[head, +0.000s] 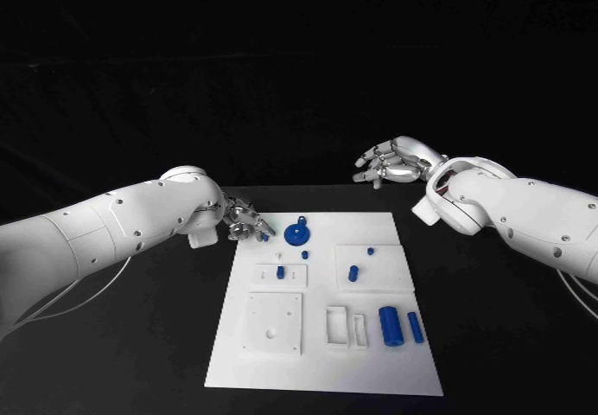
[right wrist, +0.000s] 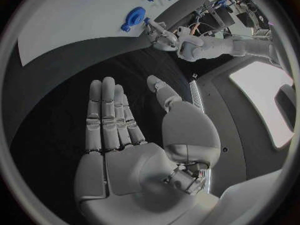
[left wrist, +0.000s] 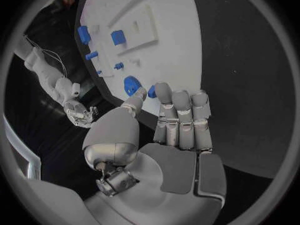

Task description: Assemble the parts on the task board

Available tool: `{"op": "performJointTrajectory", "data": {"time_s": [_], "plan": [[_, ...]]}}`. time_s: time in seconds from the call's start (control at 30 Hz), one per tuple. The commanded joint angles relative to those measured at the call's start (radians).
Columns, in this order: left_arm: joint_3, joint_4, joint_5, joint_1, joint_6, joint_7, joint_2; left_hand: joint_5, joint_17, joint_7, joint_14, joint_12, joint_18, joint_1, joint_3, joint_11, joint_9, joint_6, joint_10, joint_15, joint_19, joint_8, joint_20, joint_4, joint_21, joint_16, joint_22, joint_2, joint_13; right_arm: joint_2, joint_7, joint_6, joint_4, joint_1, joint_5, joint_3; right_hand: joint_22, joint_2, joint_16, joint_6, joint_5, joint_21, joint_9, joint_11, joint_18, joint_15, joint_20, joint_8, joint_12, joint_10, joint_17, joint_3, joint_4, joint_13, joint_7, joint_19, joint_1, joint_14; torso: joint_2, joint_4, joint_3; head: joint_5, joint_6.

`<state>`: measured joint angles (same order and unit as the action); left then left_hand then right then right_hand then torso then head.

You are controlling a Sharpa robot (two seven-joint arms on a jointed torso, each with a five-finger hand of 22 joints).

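Left hand (head: 243,220) has its fingers open around small blue part (head: 263,235) at matte white task board (head: 411,363) corner; right hand (head: 397,162) empty, fingers spread.

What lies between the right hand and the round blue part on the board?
Only bare black table and white board separate the right hand from the round blue part, per the right wrist view.

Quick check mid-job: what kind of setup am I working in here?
Probably a lab test bench: a black table, a white task board with small blue parts, dark backdrop, wired equipment nearby.
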<state>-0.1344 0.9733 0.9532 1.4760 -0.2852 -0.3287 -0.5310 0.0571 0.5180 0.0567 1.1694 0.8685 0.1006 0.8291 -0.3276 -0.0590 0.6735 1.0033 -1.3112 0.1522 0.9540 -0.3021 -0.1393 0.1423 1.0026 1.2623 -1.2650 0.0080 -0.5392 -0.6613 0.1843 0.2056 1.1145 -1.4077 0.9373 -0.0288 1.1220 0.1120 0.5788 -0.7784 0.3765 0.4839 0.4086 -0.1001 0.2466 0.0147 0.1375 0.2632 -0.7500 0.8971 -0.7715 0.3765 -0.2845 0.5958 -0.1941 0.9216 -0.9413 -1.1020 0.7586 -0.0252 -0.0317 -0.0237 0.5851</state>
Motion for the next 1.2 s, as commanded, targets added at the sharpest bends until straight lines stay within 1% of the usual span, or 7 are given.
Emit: {"op": "performJointTrajectory", "data": {"time_s": [0.03,0.43,0.63,0.67,0.73,0.83,1.2], "plan": [[-0.004,0.002,0.001,-0.009,-0.032,0.001,0.003,0.006,0.002,0.0,0.002,0.0,-0.021,0.008,0.001,0.003,-0.015,0.008,-0.007,0.007,-0.002,0.001,-0.105,0.009,0.003,0.006,-0.001,0.008,-0.001,0.001,0.004,-0.011,0.0,0.0,0.004,-0.001,0.001,-0.005,-0.007,0.004,0.004,-0.006,-0.001,0.001,0.015,0.006,0.002,0.003,-0.005,-0.006,-0.002,-0.001,-0.002,-0.001,-0.012,-0.002,-0.003,0.0,0.0,0.0003,-0.0004,-0.001,0.0],[-0.004,0.0,-0.009,-0.009,-0.028,0.005,0.003,0.008,0.003,0.002,0.001,-0.003,-0.026,0.054,-0.006,0.005,-0.026,0.012,-0.009,0.005,-0.003,0.002,-0.104,0.057,0.001,0.005,-0.005,0.068,-0.002,0.003,0.004,-0.013,-0.003,0.0,0.004,-0.001,0.002,-0.005,-0.007,0.005,0.004,-0.006,-0.001,0.001,0.015,0.006,0.002,0.003,-0.005,-0.006,-0.002,-0.001,-0.002,-0.002,-0.012,-0.002,-0.003,0.0,0.0,-0.0001,0.0,-0.001,0.002],[-0.004,-0.001,-0.019,-0.009,0.011,-0.007,0.001,0.015,0.004,0.0,0.001,-0.004,-0.028,0.068,-0.006,0.004,-0.027,0.025,-0.012,0.005,-0.002,-0.004,-0.104,0.082,0.001,0.006,-0.007,0.095,-0.003,0.003,0.003,-0.016,-0.004,0.0,0.004,-0.001,0.002,-0.005,-0.008,0.005,0.004,-0.006,-0.001,0.001,0.015,0.006,0.002,0.003,-0.006,-0.006,-0.002,-0.001,-0.001,-0.002,-0.012,-0.001,-0.003,0.0,0.0,0.0,0.0003,-0.001,0.002],[-0.004,-0.001,-0.02,-0.009,0.012,-0.008,-0.001,0.006,0.004,-0.003,0.004,-0.004,-0.029,0.086,-0.027,0.0,-0.026,0.041,-0.015,0.008,0.002,-0.013,-0.104,0.088,0.001,0.006,-0.007,0.095,-0.004,0.003,0.002,-0.017,-0.005,0.0,0.004,-0.001,0.002,-0.005,-0.008,0.005,0.004,-0.006,-0.001,0.001,0.015,0.006,0.002,0.003,-0.006,-0.006,-0.002,-0.001,-0.001,-0.002,-0.012,-0.001,-0.003,0.0,-0.001,0.0003,0.0005,-0.001,0.003],[-0.004,0.0,-0.02,-0.009,0.016,-0.01,-0.003,-0.009,0.004,-0.011,0.007,-0.006,-0.03,0.124,-0.127,0.003,-0.025,0.054,-0.019,0.011,0.01,-0.019,-0.104,0.054,-0.002,0.006,-0.003,0.045,-0.003,0.003,0.002,-0.017,-0.005,0.0,0.004,-0.001,0.002,-0.005,-0.008,0.005,0.005,-0.006,-0.002,0.001,0.015,0.006,0.002,0.003,-0.006,-0.006,-0.002,-0.001,-0.001,-0.002,-0.012,-0.001,-0.003,0.0,-0.001,0.0002,0.0001,-0.001,0.003],[-0.004,0.003,-0.028,-0.009,0.029,-0.013,-0.007,-0.008,0.005,-0.009,0.012,-0.004,-0.033,0.132,-0.19,-0.003,-0.025,0.063,-0.025,0.01,0.017,-0.025,-0.104,0.024,0.002,0.008,-0.005,0.033,-0.005,0.002,0.002,-0.017,-0.005,0.0,0.004,-0.001,0.002,-0.005,-0.008,0.005,0.005,-0.006,-0.002,0.001,0.015,0.006,0.002,0.003,-0.006,-0.006,-0.003,-0.001,-0.001,-0.003,-0.012,-0.001,-0.003,0.0,0.0,0.0001,0.0005,0.0,0.003],[-0.004,0.055,-0.119,-0.011,0.106,-0.03,-0.05,-0.003,0.012,-0.019,0.036,0.007,-0.032,0.119,-0.239,-0.015,-0.025,0.094,-0.05,0.018,0.035,-0.042,-0.112,0.022,0.021,0.024,-0.018,0.031,-0.013,0.003,0.001,-0.02,-0.008,0.0,0.004,0.0,0.002,-0.005,-0.008,0.005,0.005,-0.007,-0.002,0.0,0.015,0.006,0.003,0.003,-0.006,-0.006,-0.003,-0.002,-0.001,-0.003,-0.013,-0.001,-0.002,0.0,-0.002,-0.0002,-0.0003,-0.002,0.001]]}}
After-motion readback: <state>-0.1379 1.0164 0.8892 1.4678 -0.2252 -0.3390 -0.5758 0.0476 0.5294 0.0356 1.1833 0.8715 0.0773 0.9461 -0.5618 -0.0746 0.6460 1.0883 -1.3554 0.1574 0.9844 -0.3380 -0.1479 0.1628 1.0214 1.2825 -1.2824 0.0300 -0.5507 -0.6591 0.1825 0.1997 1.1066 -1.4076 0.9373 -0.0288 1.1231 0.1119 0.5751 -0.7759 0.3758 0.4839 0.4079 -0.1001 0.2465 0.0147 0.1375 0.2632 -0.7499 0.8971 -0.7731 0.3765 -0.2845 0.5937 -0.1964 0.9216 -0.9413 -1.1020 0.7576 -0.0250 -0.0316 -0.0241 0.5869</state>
